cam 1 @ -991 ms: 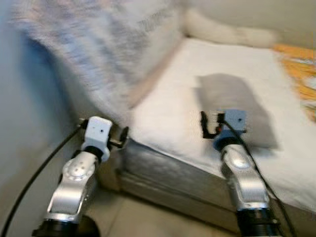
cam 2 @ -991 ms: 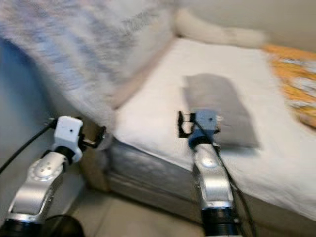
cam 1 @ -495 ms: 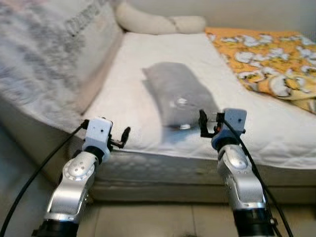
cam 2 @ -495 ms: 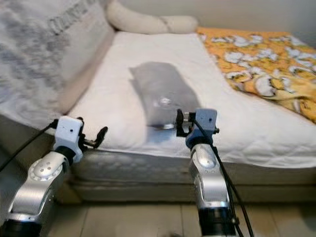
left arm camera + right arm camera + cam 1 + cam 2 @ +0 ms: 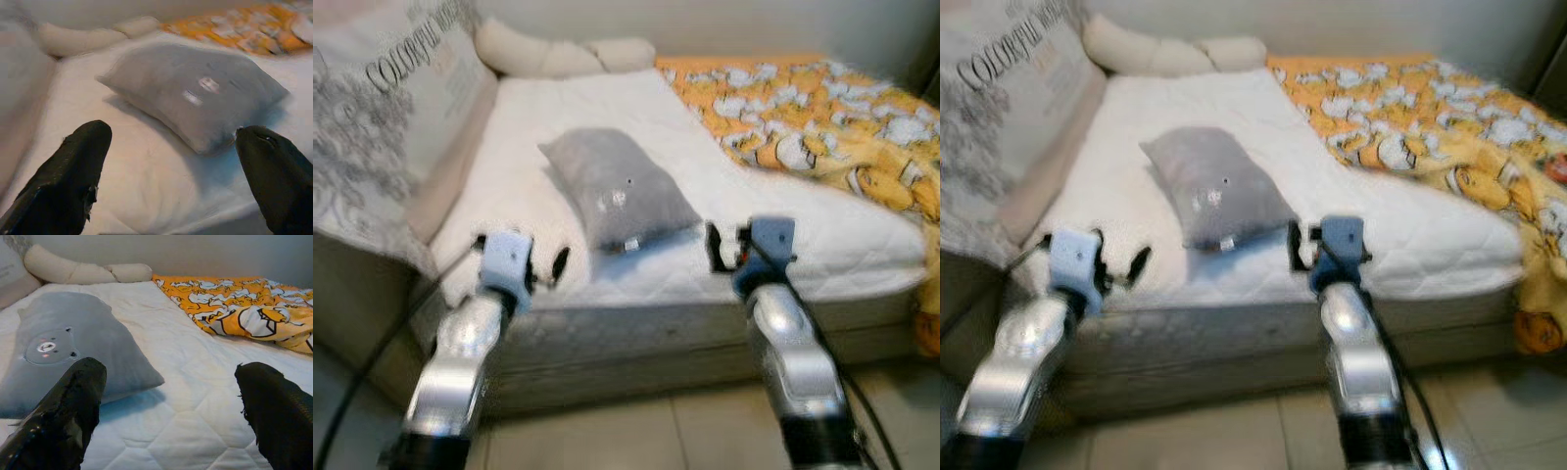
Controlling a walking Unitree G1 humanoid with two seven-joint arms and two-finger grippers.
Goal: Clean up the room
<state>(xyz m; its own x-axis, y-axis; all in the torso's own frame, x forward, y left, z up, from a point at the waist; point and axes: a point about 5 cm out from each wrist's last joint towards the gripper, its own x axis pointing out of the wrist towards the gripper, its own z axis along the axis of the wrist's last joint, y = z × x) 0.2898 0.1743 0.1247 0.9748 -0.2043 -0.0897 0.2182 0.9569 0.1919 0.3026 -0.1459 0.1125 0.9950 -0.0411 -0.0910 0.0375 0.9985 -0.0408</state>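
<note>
Both pairs of black fingers are spread wide with nothing between them, the left gripper (image 5: pixel 171 181) and right gripper (image 5: pixel 171 411) held at the near edge of the white mattress (image 5: pixel 636 108). On it, between and just beyond them, lies a grey pillow (image 5: pixel 615 188). An orange patterned blanket (image 5: pixel 813 108) covers the right side, and cream bolsters (image 5: pixel 558 57) lie at the far end.

The gray pillow (image 5: pixel 618 190) is soft matt cloth. The white mattress (image 5: pixel 205 396) is stitched, quilted cloth. At 2 o'clock lies an orange printed cloth blanket (image 5: pixel 822 117). The arms (image 5: pixel 793 357) are shiny silver metal. The fingers (image 5: pixel 274 411) are black, a little rough. The floor (image 5: pixel 1234 436) is smooth tile.
</note>
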